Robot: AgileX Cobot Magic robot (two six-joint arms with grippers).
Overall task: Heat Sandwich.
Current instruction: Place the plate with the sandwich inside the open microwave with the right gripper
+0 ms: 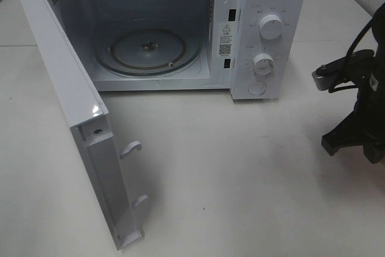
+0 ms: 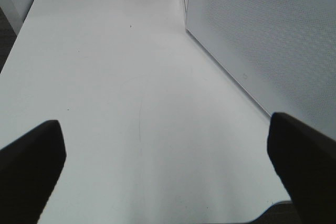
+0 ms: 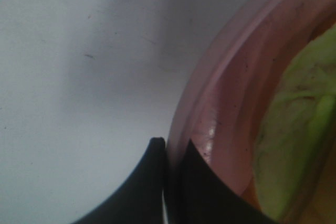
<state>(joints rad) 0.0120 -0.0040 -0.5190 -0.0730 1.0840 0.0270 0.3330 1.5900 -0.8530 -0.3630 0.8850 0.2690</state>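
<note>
**Microwave** (image 1: 180,28): white, at the back of the table (image 1: 240,179). Its door (image 1: 72,100) is swung fully open on the left-hand hinge, with two latch hooks (image 1: 131,147) showing on its free edge.
- Contents: a round glass turntable (image 1: 150,52) lying flat on the cavity floor.
- Controls: two knobs (image 1: 272,27), one above the other on the right-hand panel, with a round button (image 1: 257,87) below them.

**Plate** (image 3: 226,103): pink and round, seen as a sliver at the right edge of the high view and in the right wrist view, where one arc of its rim shows against the table.
- Contents: the sandwich (image 3: 299,129), lying inside the rim.

**Sandwich**: on the plate, at the right gripper and well apart from the microwave.
- Only pale green leaf and a thin strip of brown crust show at the frame edge.
- I cannot tell which way it points or how its long axis runs.

**Right gripper** (image 3: 169,148): its dark fingers are pressed together with only a hairline between them. They appear to pinch the plate's rim, though the close view blurs the contact. In the high view only the right arm (image 1: 355,112) shows, at the right-hand edge.

**Left gripper** (image 2: 168,171): its fingers (image 2: 31,166) are spread wide and hold nothing. It sits low over bare table, with the door's perforated panel just beside one finger.
</note>
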